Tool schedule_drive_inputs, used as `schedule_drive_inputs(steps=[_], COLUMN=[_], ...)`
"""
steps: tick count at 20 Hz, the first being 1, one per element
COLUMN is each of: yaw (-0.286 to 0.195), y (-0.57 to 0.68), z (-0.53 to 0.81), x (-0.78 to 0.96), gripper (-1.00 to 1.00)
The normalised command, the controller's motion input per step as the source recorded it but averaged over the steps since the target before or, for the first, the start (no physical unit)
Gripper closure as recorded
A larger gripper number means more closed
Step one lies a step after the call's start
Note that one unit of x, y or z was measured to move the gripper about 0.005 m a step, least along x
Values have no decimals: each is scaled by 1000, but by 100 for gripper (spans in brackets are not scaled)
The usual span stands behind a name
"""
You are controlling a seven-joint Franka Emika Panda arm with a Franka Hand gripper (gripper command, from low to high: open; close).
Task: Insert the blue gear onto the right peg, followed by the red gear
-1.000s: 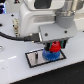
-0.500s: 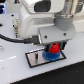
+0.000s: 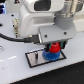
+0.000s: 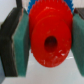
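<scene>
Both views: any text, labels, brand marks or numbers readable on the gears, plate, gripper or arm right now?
None readable in either view.
Red gear: plain red plastic, no marking.
Blue gear: no marking visible.
Plate: plain grey, black rim, no label.
Gripper pads and the white arm housing: no legible print; the exterior view is too blurred to tell.
</scene>
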Motion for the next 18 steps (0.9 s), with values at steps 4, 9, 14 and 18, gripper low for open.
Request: schedule_drive_inputs(steps=[4,9,14,18], yaw=[0,0,0,0], y=[-39,-7,3,1], z=[-81,-131,-32,-43], x=[20,91,133,117], gripper=[100,100,100,100])
